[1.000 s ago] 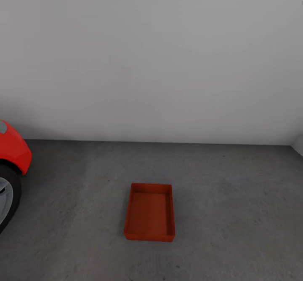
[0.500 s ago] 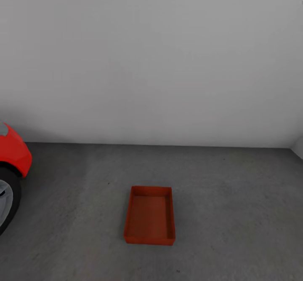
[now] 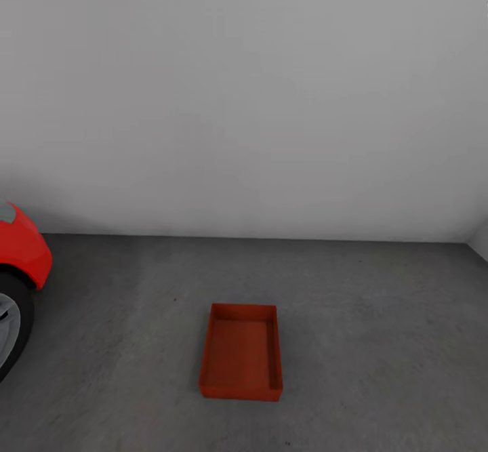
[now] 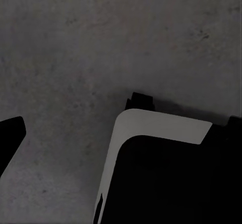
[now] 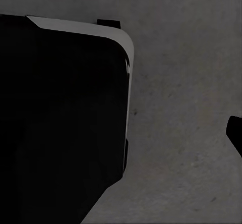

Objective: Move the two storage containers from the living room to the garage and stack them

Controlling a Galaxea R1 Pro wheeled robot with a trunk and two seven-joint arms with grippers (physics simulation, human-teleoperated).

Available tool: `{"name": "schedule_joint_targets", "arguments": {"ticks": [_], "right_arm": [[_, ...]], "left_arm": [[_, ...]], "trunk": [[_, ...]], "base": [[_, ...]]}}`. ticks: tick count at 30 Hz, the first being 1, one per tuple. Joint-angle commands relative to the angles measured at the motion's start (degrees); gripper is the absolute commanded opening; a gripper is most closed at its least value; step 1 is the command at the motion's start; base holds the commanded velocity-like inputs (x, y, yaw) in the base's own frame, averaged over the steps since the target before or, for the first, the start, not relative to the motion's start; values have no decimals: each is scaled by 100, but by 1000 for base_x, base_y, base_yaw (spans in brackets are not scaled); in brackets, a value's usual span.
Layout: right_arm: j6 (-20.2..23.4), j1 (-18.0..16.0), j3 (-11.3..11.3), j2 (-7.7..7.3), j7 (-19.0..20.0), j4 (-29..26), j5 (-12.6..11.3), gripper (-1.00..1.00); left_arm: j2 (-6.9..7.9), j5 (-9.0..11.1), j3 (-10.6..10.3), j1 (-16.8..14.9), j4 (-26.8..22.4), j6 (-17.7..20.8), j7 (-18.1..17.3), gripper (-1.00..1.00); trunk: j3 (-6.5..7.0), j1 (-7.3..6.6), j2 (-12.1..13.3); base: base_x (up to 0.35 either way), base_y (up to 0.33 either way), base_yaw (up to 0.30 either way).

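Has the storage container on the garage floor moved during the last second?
No. The storage container keeps its place relative to the wall base and the red car; everything slid down together, so the camera moved.

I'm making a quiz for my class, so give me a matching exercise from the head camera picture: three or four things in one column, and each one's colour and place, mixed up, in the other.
Things:
1. storage container
2. red car
3. wall
4. floor

Descriptions:
A. white, fills the upper part
B. dark grey, rough, under everything
C. red-orange, open-topped, lower centre
D. bright red, with a wheel, at the left edge

Pairs: 1-C, 2-D, 3-A, 4-B
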Motion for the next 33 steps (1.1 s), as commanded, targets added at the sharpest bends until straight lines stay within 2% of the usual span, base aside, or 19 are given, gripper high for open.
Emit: {"name": "schedule_joint_targets", "arguments": {"ticks": [1, 33], "right_arm": [[-32, -6, -45, -1, -23, 19, 61, 100], [-32, -7, -44, -1, -23, 19, 61, 100]], "left_arm": [[-1, 40, -49, -4, 3, -15, 14, 100], [-1, 42, -49, -4, 3, -15, 14, 100]], "trunk": [[4, 0, -4], [297, 0, -4]], "base": [[0, 0, 0], [0, 0, 0]]}}
